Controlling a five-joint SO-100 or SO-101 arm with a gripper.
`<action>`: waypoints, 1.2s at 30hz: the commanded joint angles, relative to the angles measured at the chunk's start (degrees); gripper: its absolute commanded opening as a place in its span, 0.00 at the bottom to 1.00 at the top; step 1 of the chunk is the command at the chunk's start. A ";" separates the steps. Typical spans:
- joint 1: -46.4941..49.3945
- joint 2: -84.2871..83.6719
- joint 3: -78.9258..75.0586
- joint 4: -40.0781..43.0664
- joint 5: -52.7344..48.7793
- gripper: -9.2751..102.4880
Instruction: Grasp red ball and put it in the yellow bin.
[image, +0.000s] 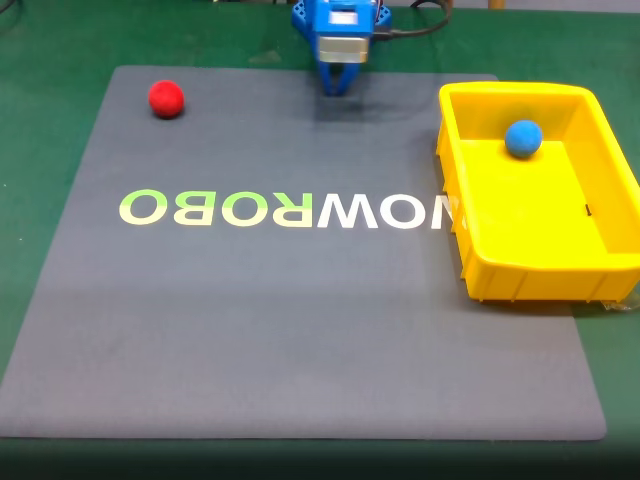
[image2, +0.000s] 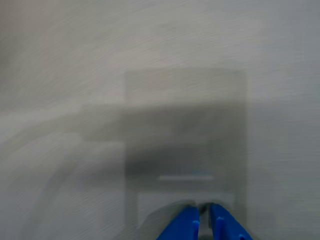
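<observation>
While you are looking over the fixed view, go through these lines from the biggest thing down.

Tabletop (image: 40, 60): green, and it is carrying a grey mat (image: 300, 330) with pale mirrored lettering across its middle.

Yellow bin (image: 610, 265): it is sitting upright at the mat's right edge, opening facing up, partly overhanging the mat onto the green. Its long axis is running from the far side toward the camera, roughly along the mat's right edge.

Arm: the blue gripper (image: 336, 88) is hanging at the far middle of the mat, pointing down, well apart from both the ball and the bin.

Jaws: in the wrist view the two blue tips of the gripper (image2: 204, 212) are sitting nearly together with only a thin slit between them, clamped on nothing. That view is blurring heavily, so you are getting little else from it.

Blue ball (image: 523, 138): it is already lying inside the bin, near the far wall.

Red ball (image: 166, 99): it is resting on the mat's far left corner, free and untouched. Being a sphere, it has no long axis and no facing.

Progress: nothing of the task is showing as done; you are likely looking at the very start. Reaching left, spreading the jaws, grasping, carrying across and dropping are all left.
</observation>
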 joint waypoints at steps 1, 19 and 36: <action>7.65 0.62 1.58 -2.20 -1.49 0.08; 48.25 2.55 0.53 -12.92 -11.07 0.25; 54.49 -9.49 0.44 -30.06 -18.02 0.48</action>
